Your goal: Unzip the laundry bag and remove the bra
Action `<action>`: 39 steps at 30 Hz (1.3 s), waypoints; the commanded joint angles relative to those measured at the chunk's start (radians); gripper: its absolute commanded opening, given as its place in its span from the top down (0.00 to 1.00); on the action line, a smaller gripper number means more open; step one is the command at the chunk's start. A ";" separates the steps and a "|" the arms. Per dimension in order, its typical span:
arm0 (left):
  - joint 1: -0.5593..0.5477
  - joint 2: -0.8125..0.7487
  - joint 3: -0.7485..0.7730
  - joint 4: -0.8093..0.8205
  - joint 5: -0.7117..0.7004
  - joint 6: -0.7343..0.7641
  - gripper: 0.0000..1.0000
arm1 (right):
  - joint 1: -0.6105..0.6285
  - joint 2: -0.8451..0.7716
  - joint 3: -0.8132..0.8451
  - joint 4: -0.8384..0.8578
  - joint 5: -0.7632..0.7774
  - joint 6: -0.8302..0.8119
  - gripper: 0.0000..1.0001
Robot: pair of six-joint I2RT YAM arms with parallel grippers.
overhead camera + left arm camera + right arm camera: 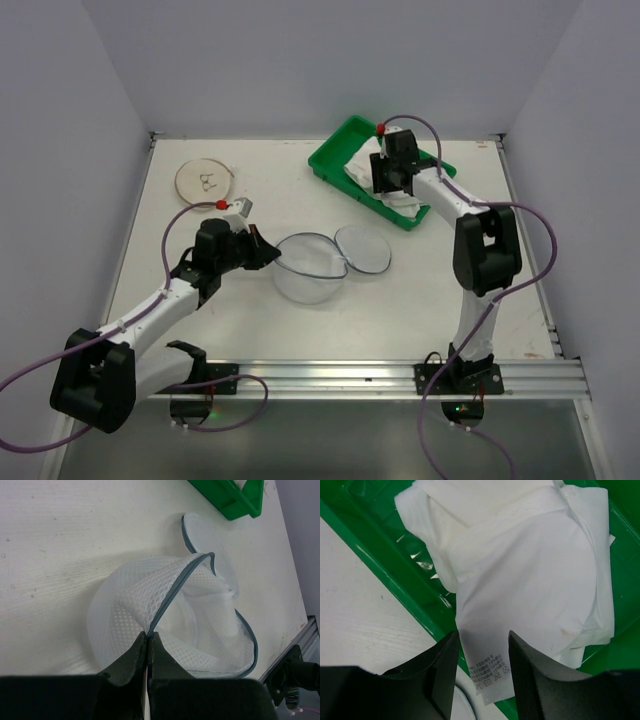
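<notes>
The laundry bag lies unzipped in the middle of the table, its two round mesh halves spread apart. My left gripper is shut on the left edge of its dark zipper rim; in the left wrist view the fingertips pinch the rim and the bag looks hollow. The bra, white and crumpled, lies in the green tray. My right gripper hovers over it with jaws apart, and the bra's care label sits between the fingers. From above, the right gripper is over the bra.
The green tray stands at the back right, close to the rear wall. A flat beige disc lies at the back left. A metal rail runs along the near edge. The tray's corner shows beyond the bag.
</notes>
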 commanded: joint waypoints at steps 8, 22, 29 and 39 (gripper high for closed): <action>-0.003 -0.015 -0.004 0.032 0.019 0.014 1.00 | 0.024 0.071 0.062 -0.040 0.178 -0.028 0.65; -0.003 -0.009 -0.004 0.033 0.014 0.014 1.00 | 0.016 0.127 0.120 0.003 0.342 0.008 0.76; -0.003 -0.002 -0.002 0.035 0.011 0.014 1.00 | 0.018 -0.031 0.022 0.038 0.287 0.029 0.68; -0.003 -0.028 0.008 -0.002 -0.027 0.017 0.47 | 0.056 -0.276 -0.090 0.044 0.023 0.130 0.48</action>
